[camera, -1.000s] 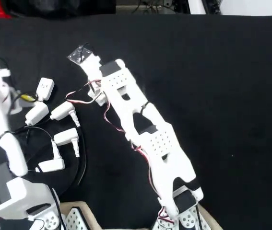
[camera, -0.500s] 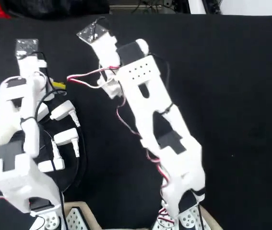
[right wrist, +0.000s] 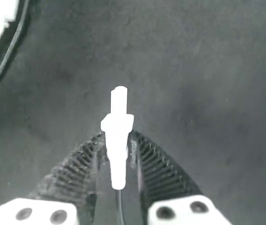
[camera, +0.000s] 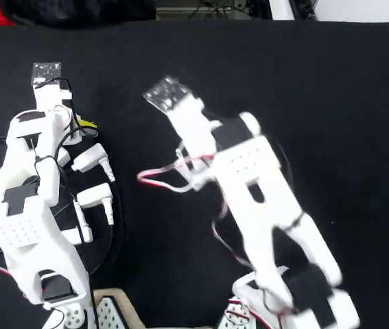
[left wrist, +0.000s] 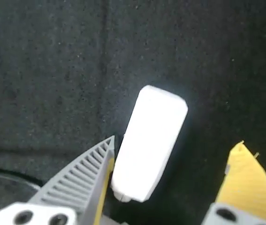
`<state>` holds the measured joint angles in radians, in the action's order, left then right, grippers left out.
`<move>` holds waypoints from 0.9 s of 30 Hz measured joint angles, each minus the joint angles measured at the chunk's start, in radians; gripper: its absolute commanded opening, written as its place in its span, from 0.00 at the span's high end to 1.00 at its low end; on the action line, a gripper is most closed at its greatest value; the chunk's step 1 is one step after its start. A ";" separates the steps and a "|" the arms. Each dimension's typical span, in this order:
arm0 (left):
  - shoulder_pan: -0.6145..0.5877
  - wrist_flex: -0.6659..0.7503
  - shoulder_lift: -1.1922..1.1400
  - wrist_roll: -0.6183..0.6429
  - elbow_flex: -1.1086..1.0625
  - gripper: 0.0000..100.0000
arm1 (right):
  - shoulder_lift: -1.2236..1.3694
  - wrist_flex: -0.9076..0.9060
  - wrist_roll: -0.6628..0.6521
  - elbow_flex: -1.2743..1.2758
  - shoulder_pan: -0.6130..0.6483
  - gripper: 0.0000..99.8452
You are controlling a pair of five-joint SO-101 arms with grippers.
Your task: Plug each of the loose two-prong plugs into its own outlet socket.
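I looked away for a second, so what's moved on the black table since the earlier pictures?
The left arm swung in from the high view's left edge; the left gripper now sits open around a white rectangular plastic block. The right gripper, shut on a white two-prong plug, swung rightward, first farther out, then back. The loose white plugs beside the left arm stayed put.

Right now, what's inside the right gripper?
A white plug, clamped edge-on in the right gripper, tip poking out over the black cloth. Its gripped faces are covered by the fingers; prongs can't be made out.
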<state>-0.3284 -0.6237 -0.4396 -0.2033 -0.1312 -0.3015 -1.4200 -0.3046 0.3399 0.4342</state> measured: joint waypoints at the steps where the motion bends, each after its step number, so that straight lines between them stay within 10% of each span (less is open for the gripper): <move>1: 0.000 0.002 -0.005 0.000 0.005 0.64 | -0.038 0.012 0.000 0.046 -0.008 0.99; 6: 0.006 0.005 -0.023 0.000 0.046 0.77 | -0.152 0.057 0.000 0.196 -0.018 0.99; 16: 0.031 -0.173 0.018 0.000 0.107 0.67 | -0.173 0.092 0.014 0.216 -0.026 0.99; 27: 0.087 -0.035 -0.031 -0.072 0.132 0.72 | -0.173 0.121 0.014 0.235 -0.026 0.99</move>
<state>-0.2409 -0.6590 -0.4703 -0.2754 0.0008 -0.4749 -1.2988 -0.2908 0.5746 0.4081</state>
